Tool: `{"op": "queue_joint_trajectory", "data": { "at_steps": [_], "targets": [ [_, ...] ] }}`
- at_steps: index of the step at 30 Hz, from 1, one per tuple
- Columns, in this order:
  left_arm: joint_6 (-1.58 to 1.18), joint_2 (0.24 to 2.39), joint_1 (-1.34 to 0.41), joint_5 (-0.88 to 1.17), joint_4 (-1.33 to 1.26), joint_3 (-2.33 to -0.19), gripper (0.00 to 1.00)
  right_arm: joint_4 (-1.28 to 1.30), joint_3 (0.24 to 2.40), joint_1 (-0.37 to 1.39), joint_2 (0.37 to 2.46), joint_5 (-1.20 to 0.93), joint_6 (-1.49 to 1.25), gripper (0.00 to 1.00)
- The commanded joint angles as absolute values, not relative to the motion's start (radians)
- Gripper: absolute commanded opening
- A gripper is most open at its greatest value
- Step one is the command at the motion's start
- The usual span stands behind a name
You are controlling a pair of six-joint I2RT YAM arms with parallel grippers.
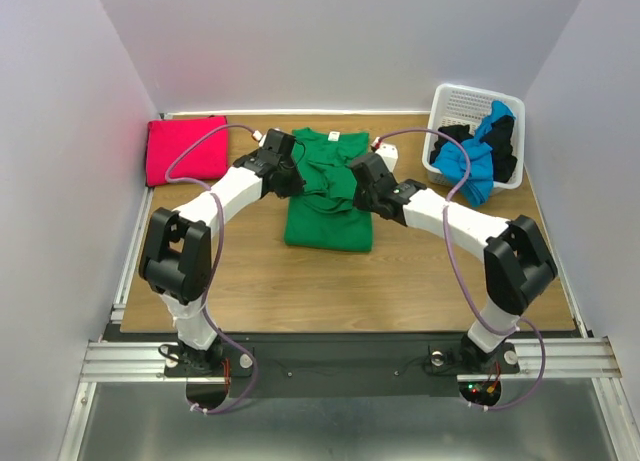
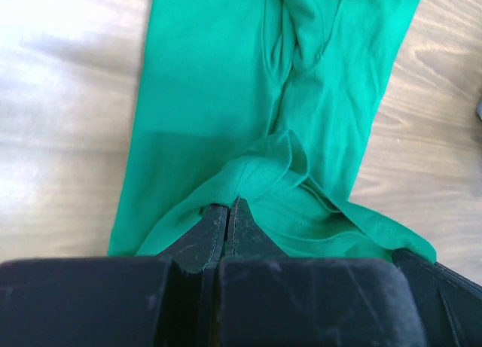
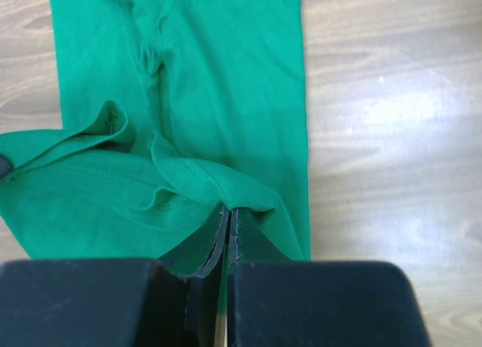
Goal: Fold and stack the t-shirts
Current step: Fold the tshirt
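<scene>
A bright green t-shirt lies folded lengthwise in the middle of the table, its middle bunched and lifted. My left gripper is shut on a fold of its edge, seen pinched at the fingertips in the left wrist view. My right gripper is shut on the opposite edge, seen in the right wrist view. The green cloth stretches away flat beyond both grippers. A magenta-red t-shirt lies folded at the far left. Blue and black t-shirts hang from the basket.
A white lattice basket stands tilted at the back right corner. White walls close in the table on three sides. Bare wooden tabletop lies between the green shirt and the arm bases.
</scene>
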State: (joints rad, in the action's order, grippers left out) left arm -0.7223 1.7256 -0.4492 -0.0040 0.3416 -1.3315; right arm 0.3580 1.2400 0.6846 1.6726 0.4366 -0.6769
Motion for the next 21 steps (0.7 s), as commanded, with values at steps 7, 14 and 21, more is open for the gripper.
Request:
{"op": "queue_joint_trajectory", "data": {
  "at_steps": [7, 14, 21],
  "targets": [
    [-0.664, 1.822, -0.411, -0.006, 0.348, -1.470, 0.00, 0.293, 1.354, 0.621, 1.769, 0.408, -0.614, 0.00],
    [-0.638, 1.891, -0.396, 0.028, 0.344, -1.522, 0.00, 0.288, 1.402, 0.586, 1.842, 0.380, -0.583, 0.00],
    [-0.637, 1.994, -0.382, 0.032, 0.363, -1.591, 0.00, 0.273, 1.443, 0.572, 1.933, 0.384, -0.592, 0.00]
  ]
}}
